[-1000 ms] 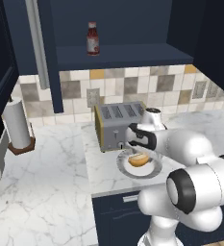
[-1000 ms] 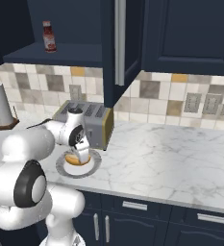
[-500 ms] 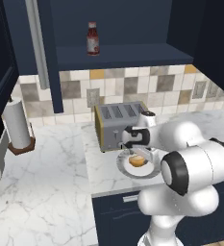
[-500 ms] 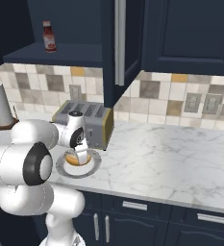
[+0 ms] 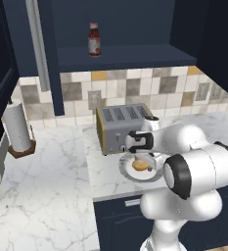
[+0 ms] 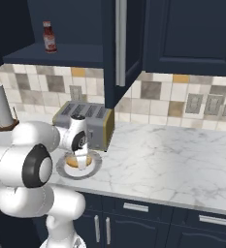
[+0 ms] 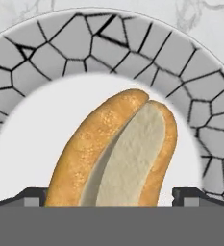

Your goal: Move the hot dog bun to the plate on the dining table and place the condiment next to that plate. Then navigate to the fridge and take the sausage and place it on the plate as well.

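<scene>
Lowered hand (image 7: 111, 199) straddles hot dog bun (image 7: 114, 153).

Split golden bun (image 7: 118, 153) (grey-rimmed plate (image 7: 60, 43))

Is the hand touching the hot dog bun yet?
Cannot tell. In the hand view the open hand straddles the hot dog bun, a finger tip on each side, but the bottom edge hides whether they meet it.

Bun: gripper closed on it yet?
No, the gripper is open, one fingertip either side of the bun, which lies on its plate.
</scene>
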Robot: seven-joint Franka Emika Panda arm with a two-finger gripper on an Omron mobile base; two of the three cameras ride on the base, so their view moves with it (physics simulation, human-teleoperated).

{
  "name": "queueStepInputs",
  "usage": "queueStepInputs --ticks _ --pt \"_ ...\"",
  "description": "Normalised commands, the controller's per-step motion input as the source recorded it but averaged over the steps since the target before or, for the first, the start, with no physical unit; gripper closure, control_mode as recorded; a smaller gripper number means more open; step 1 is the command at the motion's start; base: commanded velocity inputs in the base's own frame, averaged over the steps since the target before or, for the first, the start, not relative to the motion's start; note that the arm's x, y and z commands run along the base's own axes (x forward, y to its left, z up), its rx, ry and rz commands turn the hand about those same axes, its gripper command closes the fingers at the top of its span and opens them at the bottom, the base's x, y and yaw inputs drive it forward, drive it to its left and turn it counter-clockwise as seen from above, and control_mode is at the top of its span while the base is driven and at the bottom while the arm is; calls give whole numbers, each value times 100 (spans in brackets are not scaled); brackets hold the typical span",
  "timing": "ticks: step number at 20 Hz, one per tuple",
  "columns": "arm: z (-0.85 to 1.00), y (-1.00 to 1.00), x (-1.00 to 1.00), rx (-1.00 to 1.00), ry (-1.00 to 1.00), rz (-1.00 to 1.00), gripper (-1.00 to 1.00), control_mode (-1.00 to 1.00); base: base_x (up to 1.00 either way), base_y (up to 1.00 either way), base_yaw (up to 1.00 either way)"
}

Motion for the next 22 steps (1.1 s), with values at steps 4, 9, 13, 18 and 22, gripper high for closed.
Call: queueStepInputs --ticks 4,9,13,18,22 --pt "-42 1 -16 0 0 -5 -100 -100 0 0 0" --pt "-21 12 -1 0 -1 -3 100 -100 0 0 0" --pt "69 0 -47 0 -10 0 100 -100 0 0 0" --pt "100 0 -41 0 5 9 100 -100 0 0 0" --pt "100 5 -18 0 23 39 100 -100 0 0 0"
